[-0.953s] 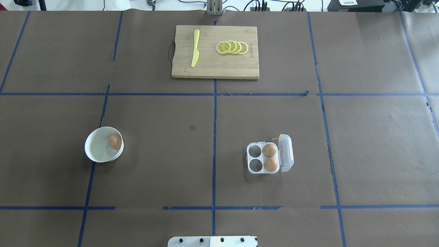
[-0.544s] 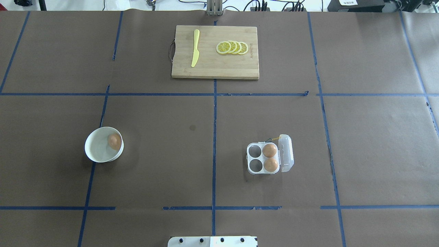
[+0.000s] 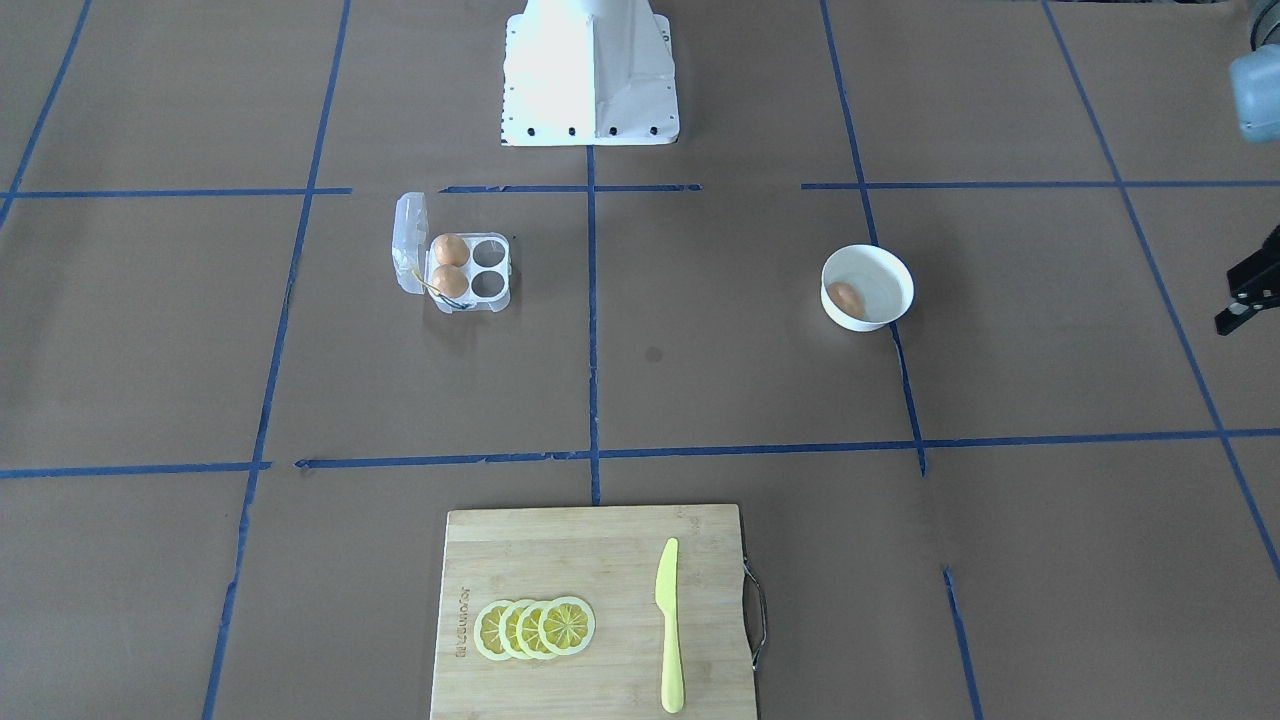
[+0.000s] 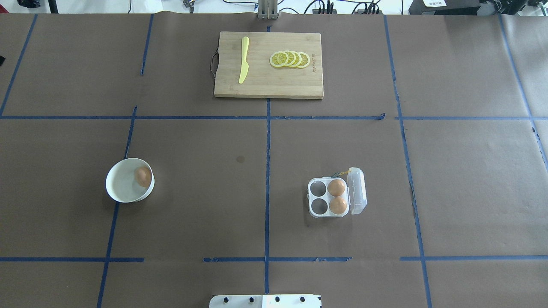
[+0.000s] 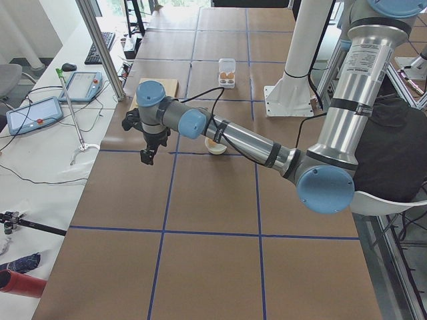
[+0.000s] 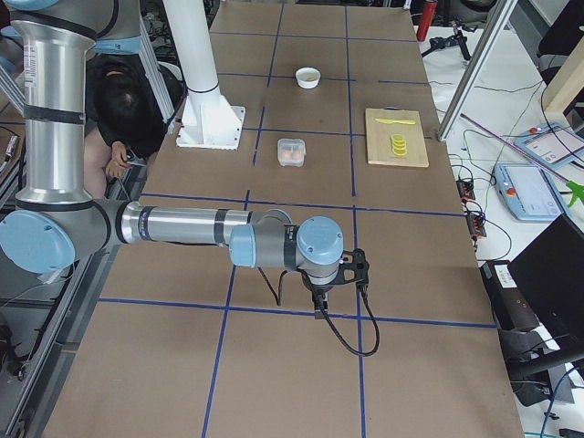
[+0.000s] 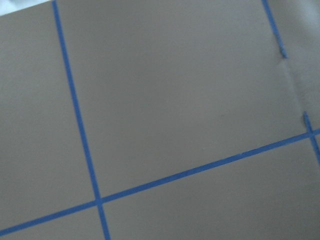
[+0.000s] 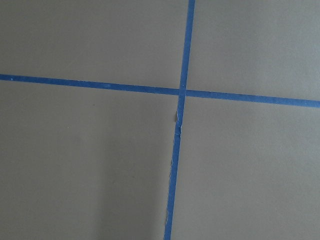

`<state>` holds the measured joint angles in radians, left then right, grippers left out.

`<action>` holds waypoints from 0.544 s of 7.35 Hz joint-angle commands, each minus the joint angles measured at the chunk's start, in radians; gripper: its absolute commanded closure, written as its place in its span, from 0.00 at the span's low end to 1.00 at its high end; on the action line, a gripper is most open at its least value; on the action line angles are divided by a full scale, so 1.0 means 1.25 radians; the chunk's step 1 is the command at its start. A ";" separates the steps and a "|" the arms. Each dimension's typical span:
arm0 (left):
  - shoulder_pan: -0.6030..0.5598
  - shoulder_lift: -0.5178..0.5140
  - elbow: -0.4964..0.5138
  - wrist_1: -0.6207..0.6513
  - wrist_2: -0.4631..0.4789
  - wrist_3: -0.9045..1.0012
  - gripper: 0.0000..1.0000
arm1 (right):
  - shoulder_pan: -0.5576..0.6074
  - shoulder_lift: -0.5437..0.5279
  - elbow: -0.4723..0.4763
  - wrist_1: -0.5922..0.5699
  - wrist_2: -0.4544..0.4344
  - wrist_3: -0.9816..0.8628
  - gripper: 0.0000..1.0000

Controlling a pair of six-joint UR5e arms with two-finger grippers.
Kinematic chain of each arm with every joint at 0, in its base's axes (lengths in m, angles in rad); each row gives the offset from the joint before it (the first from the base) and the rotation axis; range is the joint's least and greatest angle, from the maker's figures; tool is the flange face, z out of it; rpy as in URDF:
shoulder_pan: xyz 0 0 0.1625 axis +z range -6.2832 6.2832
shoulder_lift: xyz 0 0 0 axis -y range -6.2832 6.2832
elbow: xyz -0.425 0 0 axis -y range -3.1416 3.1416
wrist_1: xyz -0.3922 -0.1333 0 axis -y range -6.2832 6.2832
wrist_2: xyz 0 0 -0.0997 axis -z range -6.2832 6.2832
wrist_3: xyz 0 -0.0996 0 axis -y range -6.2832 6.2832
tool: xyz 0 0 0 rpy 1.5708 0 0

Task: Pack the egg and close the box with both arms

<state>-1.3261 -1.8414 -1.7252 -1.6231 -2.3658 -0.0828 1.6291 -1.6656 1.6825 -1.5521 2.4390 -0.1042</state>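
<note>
Entering overhead view's left edge: left gripper [image 4: 1, 60]; egg [image 4: 143, 176], box [image 4: 317, 197] unmoved.

Nothing here can actually be read. The wooden cutting board [image 4: 265, 83] has a short line of lettering burned into it [image 4: 314, 60] beside the lemon slices [image 4: 290, 59] — also visible in the front-facing view [image 3: 462, 621] — but it is too small and faint to make out. A white label [image 4: 434, 3] sits on a dark box past the far edge of the table, its print too small to read. The touch-screen pendants on the side benches [image 5: 30, 113] [image 6: 539, 187] show displays, but no characters on them can be made out.
</note>
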 commanded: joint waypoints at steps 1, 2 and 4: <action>0.140 -0.046 -0.007 -0.029 -0.005 -0.272 0.00 | 0.000 -0.001 0.000 0.001 0.000 0.000 0.00; 0.173 -0.047 -0.062 -0.069 0.065 -0.382 0.00 | 0.000 0.000 0.003 0.001 -0.001 0.000 0.00; 0.246 0.007 -0.141 -0.069 0.141 -0.622 0.00 | 0.000 0.006 0.000 0.002 -0.005 0.000 0.00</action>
<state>-1.0763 -1.8742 -1.8371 -1.7024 -2.2401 -0.6736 1.6291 -1.6623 1.6847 -1.5505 2.4360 -0.1043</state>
